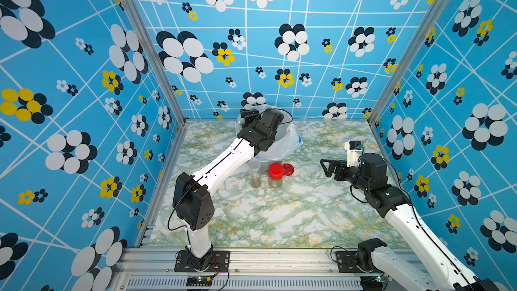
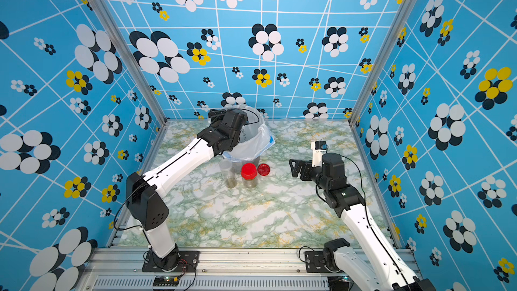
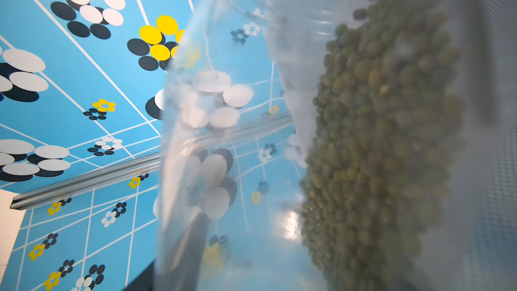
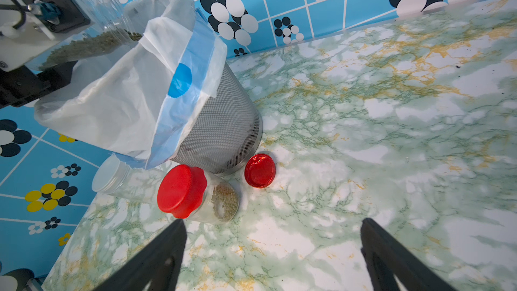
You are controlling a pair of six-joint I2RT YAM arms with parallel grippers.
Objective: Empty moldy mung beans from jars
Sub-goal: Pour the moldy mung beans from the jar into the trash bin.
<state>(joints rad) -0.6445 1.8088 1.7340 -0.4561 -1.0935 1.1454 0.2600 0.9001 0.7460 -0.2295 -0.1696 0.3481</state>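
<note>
Blue walls (image 1: 279,37) printed with white, black and yellow flowers close in three sides of my desk (image 1: 279,214), whose top is green-veined marble. A mesh bucket (image 4: 223,124) lined with a white bag (image 4: 112,102) stands near the desk's far edge, left of its middle. My left claw (image 1: 249,115) grips an open jar (image 4: 106,15), tipped on its side over the bag's mouth, with mung beans (image 3: 377,135) lying along its lower wall. My right claw (image 4: 272,222) hangs spread wide and empty over the desk's right side. Just in front of the bucket stand a red-lidded jar (image 1: 275,177) and a slimmer clear-lidded jar (image 1: 255,174), both with beans at the bottom. A loose red lid (image 1: 288,169) lies just beside the bucket's base.
</note>
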